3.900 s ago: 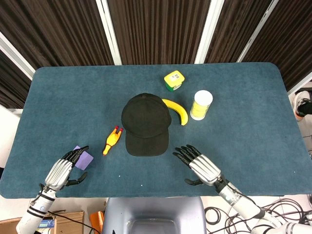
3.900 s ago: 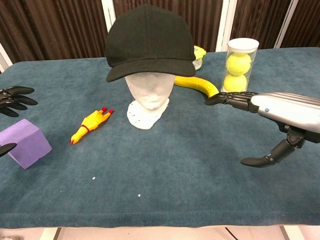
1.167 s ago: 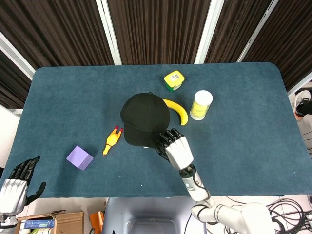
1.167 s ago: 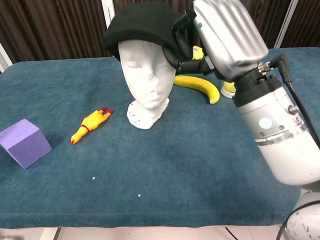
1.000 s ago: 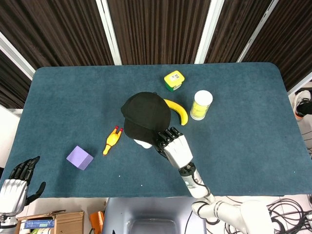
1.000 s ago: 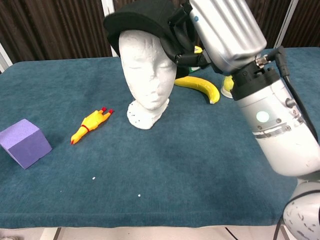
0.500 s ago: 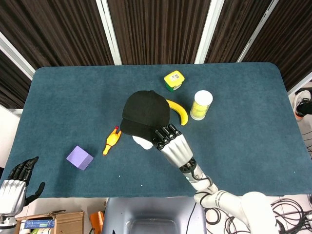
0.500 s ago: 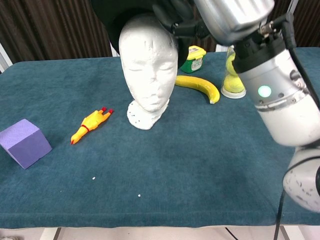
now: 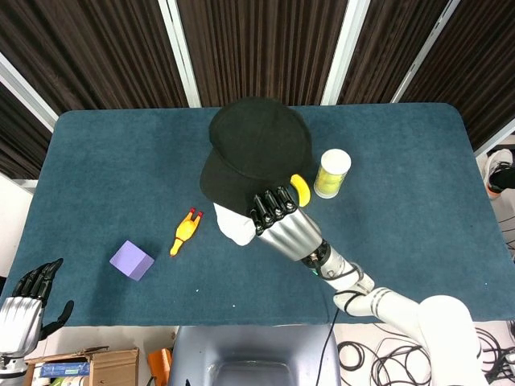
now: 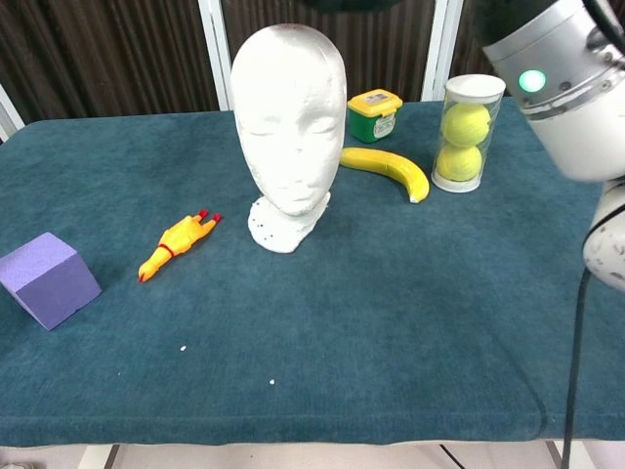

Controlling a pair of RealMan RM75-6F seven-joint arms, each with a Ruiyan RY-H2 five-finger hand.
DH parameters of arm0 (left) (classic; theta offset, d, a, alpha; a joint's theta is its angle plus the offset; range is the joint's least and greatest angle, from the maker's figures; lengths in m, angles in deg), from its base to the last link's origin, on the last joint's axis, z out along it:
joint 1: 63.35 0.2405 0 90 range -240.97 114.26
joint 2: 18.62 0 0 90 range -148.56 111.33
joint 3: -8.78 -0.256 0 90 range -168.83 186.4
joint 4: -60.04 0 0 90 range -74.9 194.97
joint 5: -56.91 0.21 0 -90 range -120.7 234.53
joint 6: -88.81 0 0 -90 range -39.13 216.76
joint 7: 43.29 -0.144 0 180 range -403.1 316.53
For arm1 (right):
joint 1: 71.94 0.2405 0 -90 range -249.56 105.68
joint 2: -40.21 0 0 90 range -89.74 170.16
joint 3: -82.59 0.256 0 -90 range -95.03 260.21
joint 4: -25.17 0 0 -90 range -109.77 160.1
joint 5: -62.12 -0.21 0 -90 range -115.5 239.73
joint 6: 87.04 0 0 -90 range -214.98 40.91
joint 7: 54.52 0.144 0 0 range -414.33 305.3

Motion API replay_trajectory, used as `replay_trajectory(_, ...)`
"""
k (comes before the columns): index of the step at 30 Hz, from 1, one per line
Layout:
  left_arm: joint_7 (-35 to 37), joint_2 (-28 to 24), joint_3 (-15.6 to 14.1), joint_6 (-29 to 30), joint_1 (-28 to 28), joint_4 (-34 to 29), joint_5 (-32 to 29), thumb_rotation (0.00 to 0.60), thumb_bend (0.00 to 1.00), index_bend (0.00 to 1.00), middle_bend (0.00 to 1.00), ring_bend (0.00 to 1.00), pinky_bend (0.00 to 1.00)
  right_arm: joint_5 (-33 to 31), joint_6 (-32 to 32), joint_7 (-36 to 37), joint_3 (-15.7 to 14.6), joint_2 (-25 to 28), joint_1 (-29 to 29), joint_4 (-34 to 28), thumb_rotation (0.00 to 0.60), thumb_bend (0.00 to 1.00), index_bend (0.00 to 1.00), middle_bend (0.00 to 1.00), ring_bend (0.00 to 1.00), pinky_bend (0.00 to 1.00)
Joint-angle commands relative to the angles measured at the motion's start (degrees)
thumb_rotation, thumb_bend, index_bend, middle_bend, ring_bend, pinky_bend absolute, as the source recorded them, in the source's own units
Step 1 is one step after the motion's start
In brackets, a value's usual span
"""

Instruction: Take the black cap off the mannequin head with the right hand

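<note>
The black cap [image 9: 257, 149] is lifted high, close to the head camera, and my right hand [image 9: 280, 220] grips its brim with the fingers on top. The white mannequin head [image 10: 289, 117] stands bare on the table; in the head view only a part of the mannequin head [image 9: 231, 225] shows under the cap's edge. In the chest view the hand itself is above the frame and only my right forearm [image 10: 571, 83] shows at the upper right. My left hand [image 9: 24, 310] hangs off the table's near left corner, fingers apart, holding nothing.
A yellow rubber chicken [image 10: 178, 241] and a purple block [image 10: 44, 278] lie left of the mannequin. A banana [image 10: 386, 169], a green and yellow tub [image 10: 374, 114] and a clear tube of tennis balls [image 10: 468, 132] sit to its right.
My right hand has raised the cap off the mannequin head and carried it up and away from me; the head now stands bare. The left hand has moved away from the purple block.
</note>
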Motion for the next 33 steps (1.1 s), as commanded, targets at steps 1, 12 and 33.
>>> replay_trajectory(1, 0.3, 0.0, 0.1, 0.3, 0.2, 0.2, -0.1, 0.6, 0.36, 0.02, 0.17, 0.15, 0.22, 1.0, -1.9, -0.8, -1.8, 2.9, -2.0, -1.9, 0.6, 0.43, 1.0, 0.77, 0.7, 0.76)
replay_trajectory(12, 1.2, 0.3, 0.2, 1.1, 0.6, 0.8, -0.1, 0.6, 0.36, 0.02, 0.17, 0.15, 0.22, 2.3, -7.0, 2.8, -13.0, 11.6, -16.1, -3.7, 0.6, 0.44, 1.0, 0.77, 0.7, 0.77)
replay_trajectory(33, -0.6, 0.8, -0.1, -0.3, 0.3, 0.2, 0.2, 0.6, 0.36, 0.02, 0.17, 0.15, 0.22, -2.4, -3.1, 23.8, -20.4, -4.7, -24.9, 26.8, 0.6, 0.39, 0.78, 0.71, 0.65, 0.76)
